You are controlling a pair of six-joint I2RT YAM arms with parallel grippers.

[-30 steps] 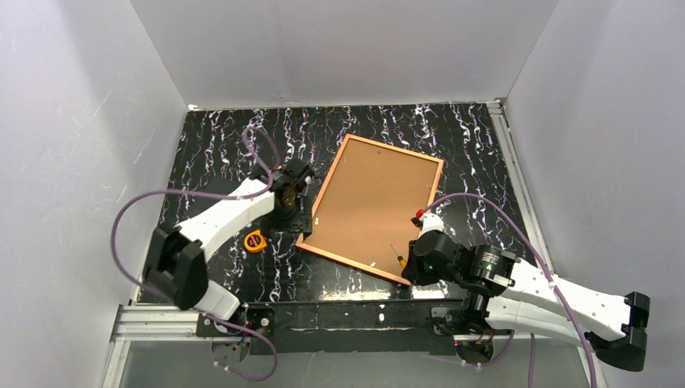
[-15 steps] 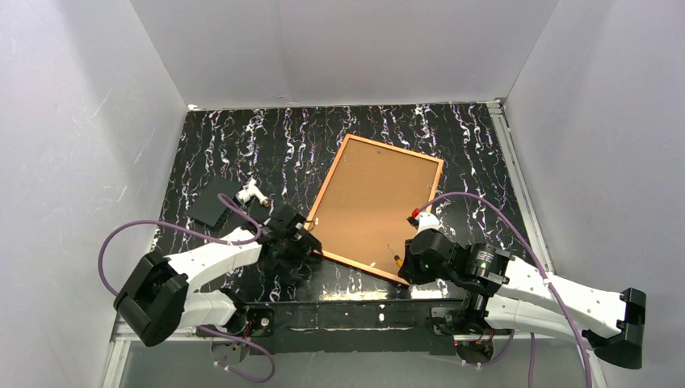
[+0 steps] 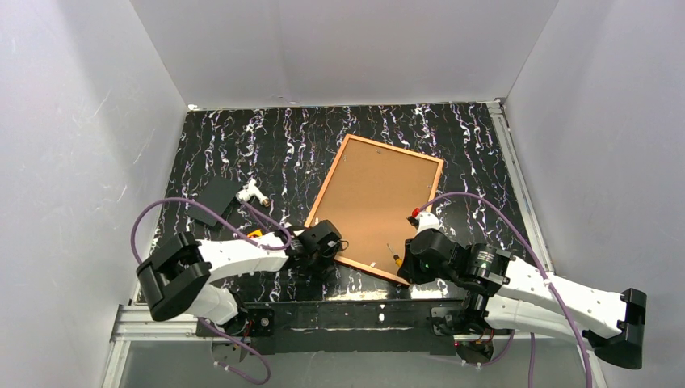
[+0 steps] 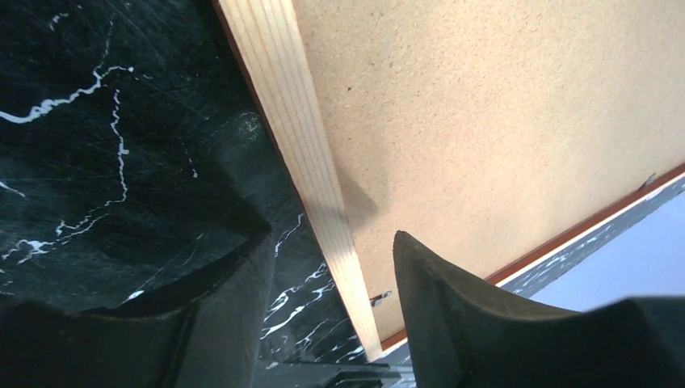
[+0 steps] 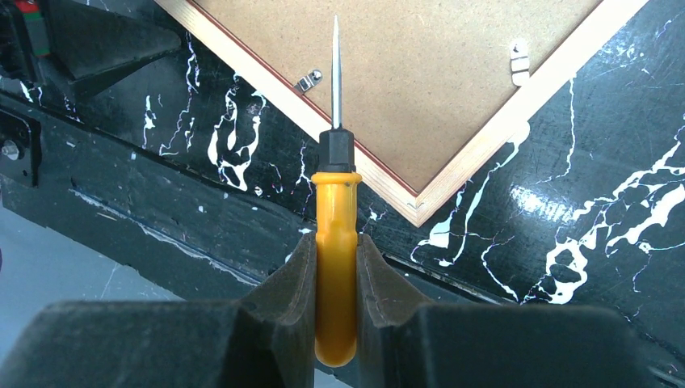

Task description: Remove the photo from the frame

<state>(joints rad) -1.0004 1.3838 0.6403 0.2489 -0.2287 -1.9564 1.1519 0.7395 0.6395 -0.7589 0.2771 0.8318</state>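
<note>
The frame (image 3: 396,149) lies face down on the black marbled table. Only the photo's plain brown board back (image 3: 380,198) shows; its printed side is hidden. My left gripper (image 3: 325,242) is at the frame's near-left corner. In the left wrist view it (image 4: 333,236) is open, with one finger over the table and the other over the board (image 4: 485,121), straddling the frame's pale wood edge (image 4: 299,121). My right gripper (image 3: 413,260) is shut on a yellow-handled screwdriver (image 5: 336,267) at the near corner. The screwdriver's tip points over the board (image 5: 420,81) beside a metal clip (image 5: 308,81).
A black flat pad (image 3: 214,202) and a small white fitting (image 3: 253,192) lie left of the frame. A yellow tape measure (image 3: 254,235) peeks from behind the left arm. A second clip (image 5: 519,61) sits on the frame's right side. White walls enclose the table.
My left arm swung from the frame's left side down to its near-left corner, uncovering the black pad and white fitting. The right arm with the screwdriver barely moved.
</note>
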